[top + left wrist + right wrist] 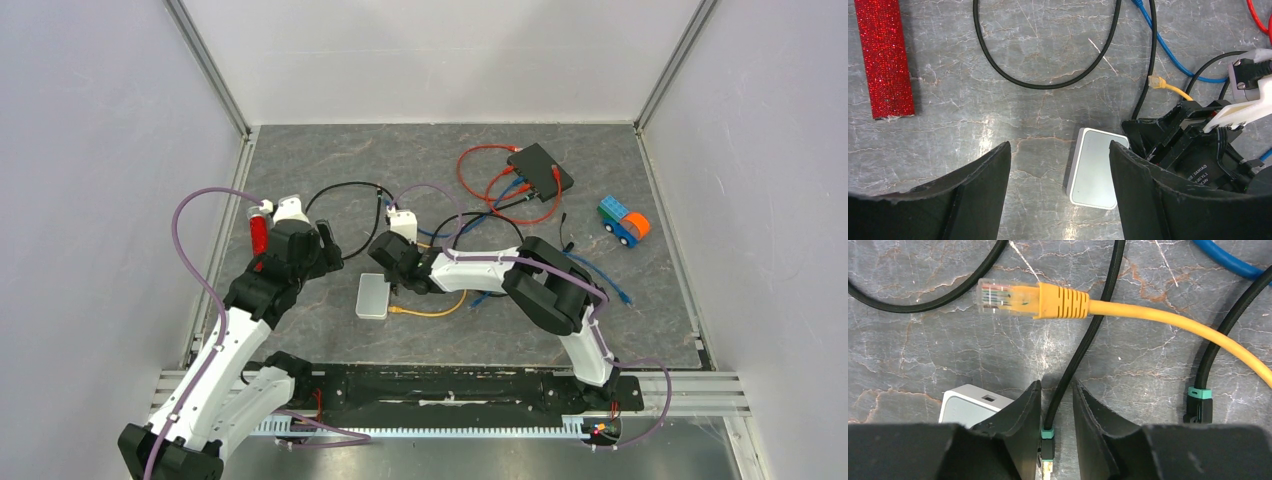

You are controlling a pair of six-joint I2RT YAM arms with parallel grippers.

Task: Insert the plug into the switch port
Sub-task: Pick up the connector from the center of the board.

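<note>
Straddling the plug (1047, 436), your right gripper (1055, 390) sits nearly closed, grip unclear; the switch (970, 407) lies just beside it, lower left.

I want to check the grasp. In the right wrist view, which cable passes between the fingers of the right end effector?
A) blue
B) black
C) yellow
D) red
B: the black cable runs down into the gap of the right end effector, while the yellow plug lies free ahead.
</note>
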